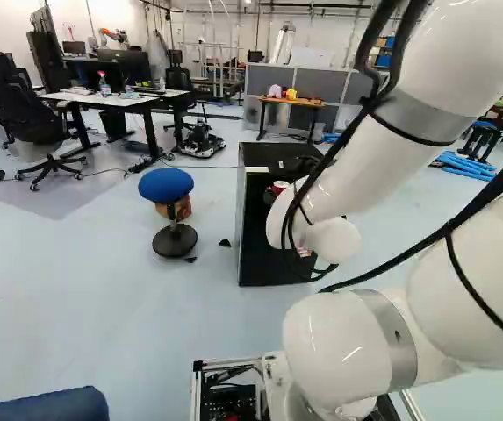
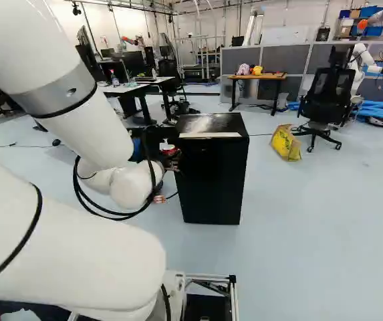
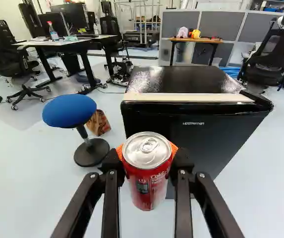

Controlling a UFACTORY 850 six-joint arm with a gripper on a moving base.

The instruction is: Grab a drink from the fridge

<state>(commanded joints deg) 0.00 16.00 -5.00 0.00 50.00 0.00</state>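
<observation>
Left of the fridge (image 3: 206, 144), far side: black office chair (image 1: 23, 105). Next to it, still back and left of the fridge, white-topped desk (image 1: 102, 98) with monitors and a spray bottle (image 1: 104, 85) on it; another robot (image 1: 115, 37) well behind that. Small wheeled machine (image 1: 200, 142) on the floor, behind-left of the fridge, near the desk. Blue round stool (image 1: 166, 184) upright, nearer, just left of the fridge; printed box (image 3: 98, 123) on the floor between stool and fridge.

Fridge itself: black, upright, door looks closed. Right in front of its door side, off the floor: gripper (image 2: 170, 154), pinching the red drink can (image 3: 146, 171). Can is upright, one finger each side, orange pads (image 3: 174, 148) against it. White arm (image 1: 339, 167) reaches to it from the base side of the fridge. Gap from can to fridge: can't tell.

Behind-right of the fridge: wood-topped table (image 2: 258, 77) with a pink thing and a yellow thing on it, grey partition (image 2: 275, 57) behind. Right of the fridge: yellow bag (image 2: 286, 142) on the floor, then a second black office chair (image 2: 328, 90), blue tubes (image 2: 381, 112) past that.
</observation>
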